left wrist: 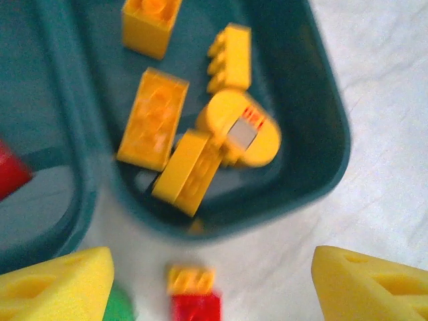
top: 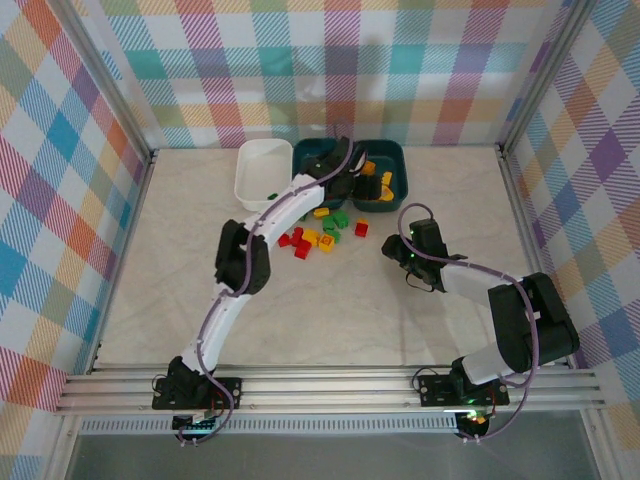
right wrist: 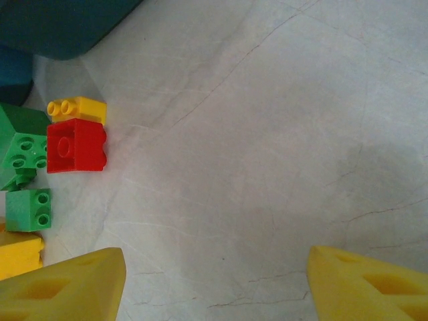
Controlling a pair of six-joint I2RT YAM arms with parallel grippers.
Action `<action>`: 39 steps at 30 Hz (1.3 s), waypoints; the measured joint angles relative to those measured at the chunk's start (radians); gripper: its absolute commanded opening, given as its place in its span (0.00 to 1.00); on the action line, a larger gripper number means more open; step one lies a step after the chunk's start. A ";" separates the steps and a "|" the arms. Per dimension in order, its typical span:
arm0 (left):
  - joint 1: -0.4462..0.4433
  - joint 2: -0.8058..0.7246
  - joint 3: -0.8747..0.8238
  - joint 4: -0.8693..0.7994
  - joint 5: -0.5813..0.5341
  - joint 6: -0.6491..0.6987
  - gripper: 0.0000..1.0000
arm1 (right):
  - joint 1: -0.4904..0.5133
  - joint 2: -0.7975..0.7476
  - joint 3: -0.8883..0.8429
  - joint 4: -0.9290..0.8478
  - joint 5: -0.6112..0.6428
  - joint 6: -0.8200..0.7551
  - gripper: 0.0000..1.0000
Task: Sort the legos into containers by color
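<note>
- Three tubs stand at the far side of the worktop (top: pixel 200 300). The right tub (top: pixel 401 170) is the landmark, the middle tub (top: pixel 312 158) is hard against its left side, and the white tub (top: pixel 255 170) is further left.
- Left end effector (left wrist: pixel 212 284) hangs over the near rim of the right tub, jaws wide apart and holding nothing.
- Right end effector (right wrist: pixel 217 284) hovers over bare worktop in front of the right tub, likewise gaping and empty.
- Roughly ten loose legos (top: pixel 320 237), red, yellow and green mixed, lie on the worktop in front of the right tub and to its left. These look like the work left.
- About five yellow legos (left wrist: pixel 154 120) lie inside the right tub, so yellow seems furthest along, though a few yellow ones are among the loose pieces.
- One red lego (left wrist: pixel 10 170) shows in the middle tub, at the right tub's left.
- One green lego (top: pixel 272 196) sits in the white tub, well left of the right tub.
- Overall I judge the sorting under half done, with each colour's tub already settled.
</note>
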 measured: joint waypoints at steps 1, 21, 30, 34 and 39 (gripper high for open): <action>0.000 -0.080 -0.116 0.017 -0.022 0.000 0.78 | 0.000 0.000 0.001 0.000 -0.001 -0.007 0.72; 0.391 -0.925 -1.383 0.172 -0.109 -0.333 0.87 | 0.171 0.436 0.545 -0.212 0.131 -0.121 0.73; 0.393 -1.021 -1.391 0.182 -0.074 -0.322 0.88 | 0.171 0.553 0.682 -0.308 0.193 -0.188 0.53; 0.393 -1.021 -1.392 0.181 -0.070 -0.315 0.88 | 0.170 0.557 0.682 -0.312 0.202 -0.204 0.43; 0.393 -1.022 -1.391 0.181 -0.070 -0.302 0.88 | 0.170 0.552 0.678 -0.309 0.201 -0.218 0.34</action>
